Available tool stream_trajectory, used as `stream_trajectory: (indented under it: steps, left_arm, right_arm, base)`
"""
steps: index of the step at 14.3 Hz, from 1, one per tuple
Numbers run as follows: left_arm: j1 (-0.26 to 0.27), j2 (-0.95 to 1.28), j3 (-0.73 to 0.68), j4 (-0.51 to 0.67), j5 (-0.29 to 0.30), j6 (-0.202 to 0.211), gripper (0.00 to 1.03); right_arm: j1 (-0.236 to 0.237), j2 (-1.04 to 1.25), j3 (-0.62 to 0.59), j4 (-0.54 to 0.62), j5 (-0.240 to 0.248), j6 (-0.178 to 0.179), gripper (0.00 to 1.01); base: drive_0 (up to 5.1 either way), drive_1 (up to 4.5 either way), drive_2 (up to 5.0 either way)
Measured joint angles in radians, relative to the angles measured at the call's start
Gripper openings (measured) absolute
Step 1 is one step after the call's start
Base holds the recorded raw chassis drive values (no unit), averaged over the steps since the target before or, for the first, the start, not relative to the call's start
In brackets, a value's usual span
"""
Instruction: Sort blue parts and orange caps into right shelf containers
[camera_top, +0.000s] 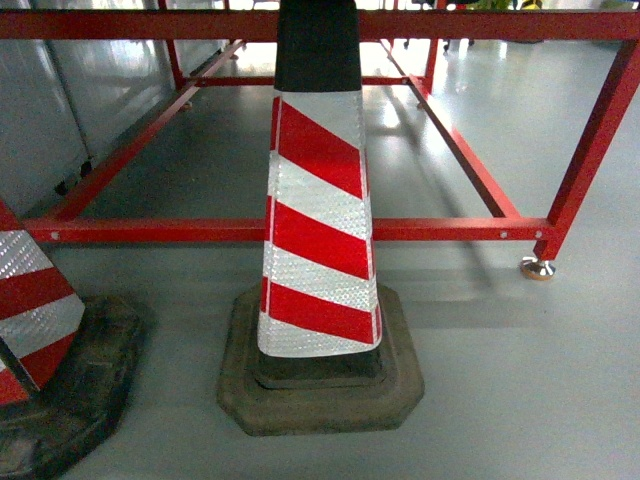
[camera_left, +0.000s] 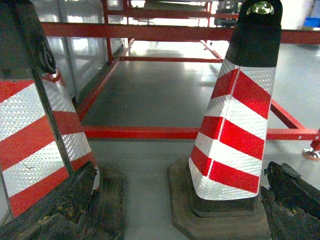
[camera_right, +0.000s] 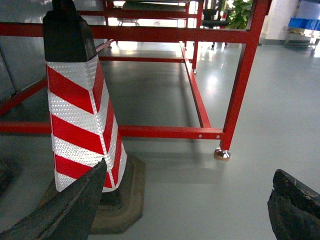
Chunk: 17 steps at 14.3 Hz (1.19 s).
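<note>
No orange caps show in any view. My left gripper (camera_left: 177, 200) is open and held low over the grey floor. Its worn dark fingers (camera_left: 60, 210) stand far apart with nothing between them, and a striped cone (camera_left: 235, 120) rises just ahead, towards the right finger. My right gripper (camera_right: 192, 200) is open too, with bare floor between its dark fingers (camera_right: 295, 205) and a cone (camera_right: 82, 115) by the left one. Neither gripper appears in the head view.
A red-and-white traffic cone (camera_top: 318, 220) on a dark rubber base stands straight ahead, and a second cone (camera_top: 35, 320) is at the left edge. Behind them runs a low red steel frame (camera_top: 440, 230) with a metal foot (camera_top: 537, 268). Small blue shapes (camera_right: 305, 22) lie far off.
</note>
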Motion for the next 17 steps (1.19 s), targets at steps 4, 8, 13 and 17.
stream_trajectory:
  steps: [4,8,13,17]
  left_arm:
    - [0.000,0.000,0.000,0.000,0.000,0.000,0.98]
    - [0.000,0.000,0.000,0.000,0.000,0.000,0.98]
    - [0.000,0.000,0.000,0.000,0.000,0.000,0.98]
    - [0.000,0.000,0.000,0.000,0.000,0.000,0.98]
  right_arm:
    - [0.000,0.000,0.000,0.000,0.000,0.000,0.98]
    - [0.000,0.000,0.000,0.000,0.000,0.000,0.98]
    - [0.000,0.000,0.000,0.000,0.000,0.000,0.98]
    - [0.000,0.000,0.000,0.000,0.000,0.000,0.98]
  base:
    - [0.0,0.00,0.0]
    - [0.0,0.00,0.0]
    - [0.0,0.00,0.0]
    - [0.0,0.00,0.0]
